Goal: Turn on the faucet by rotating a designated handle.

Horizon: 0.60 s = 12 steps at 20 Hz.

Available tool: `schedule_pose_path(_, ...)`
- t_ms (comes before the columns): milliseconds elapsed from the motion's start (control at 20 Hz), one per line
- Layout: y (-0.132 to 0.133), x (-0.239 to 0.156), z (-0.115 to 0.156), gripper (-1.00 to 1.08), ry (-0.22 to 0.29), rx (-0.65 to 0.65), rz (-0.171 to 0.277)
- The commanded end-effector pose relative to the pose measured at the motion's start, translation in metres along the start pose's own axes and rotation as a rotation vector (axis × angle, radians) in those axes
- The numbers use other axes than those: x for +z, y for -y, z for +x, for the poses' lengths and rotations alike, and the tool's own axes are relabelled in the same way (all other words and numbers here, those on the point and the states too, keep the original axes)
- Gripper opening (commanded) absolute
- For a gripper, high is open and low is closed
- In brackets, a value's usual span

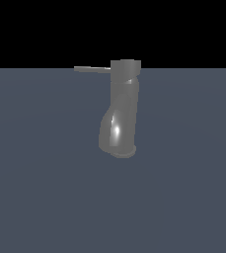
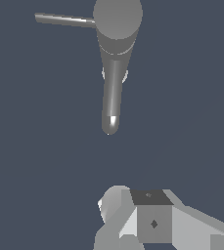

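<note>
The faucet (image 1: pixel 118 116) is a glossy grey upright column with a bulging base and a short round cap, standing on the flat grey floor. The handle (image 1: pixel 92 69) is a thin grey bar sticking out from the cap toward the exterior view's left. The wrist view looks down on the faucet (image 2: pixel 114 73) and the handle (image 2: pixel 64 20). My gripper (image 2: pixel 132 200) shows only in the wrist view. It is well apart from the faucet and touches nothing. Its fingers (image 2: pixel 152 219) stand together with no gap and hold nothing. The gripper and arm are out of the exterior view.
A flat dark grey-blue floor (image 1: pixel 45 197) spreads around the faucet, with a black background above it. Nothing else shows.
</note>
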<state>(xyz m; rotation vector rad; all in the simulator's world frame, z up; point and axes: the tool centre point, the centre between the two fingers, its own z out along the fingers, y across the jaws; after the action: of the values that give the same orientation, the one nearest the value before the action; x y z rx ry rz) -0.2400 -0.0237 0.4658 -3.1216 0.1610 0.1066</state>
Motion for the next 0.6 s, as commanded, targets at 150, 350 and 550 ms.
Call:
schedule_pose_path(150, 0.002, 0.001, 0.010, -1.00, -0.002, 0.051, -0.004)
schedule_pose_path(350, 0.005, 0.002, 0.021, -1.00, -0.005, 0.111, -0.007)
schedule_pose_path(550, 0.009, 0.004, 0.035, -1.00, -0.009, 0.188, -0.012)
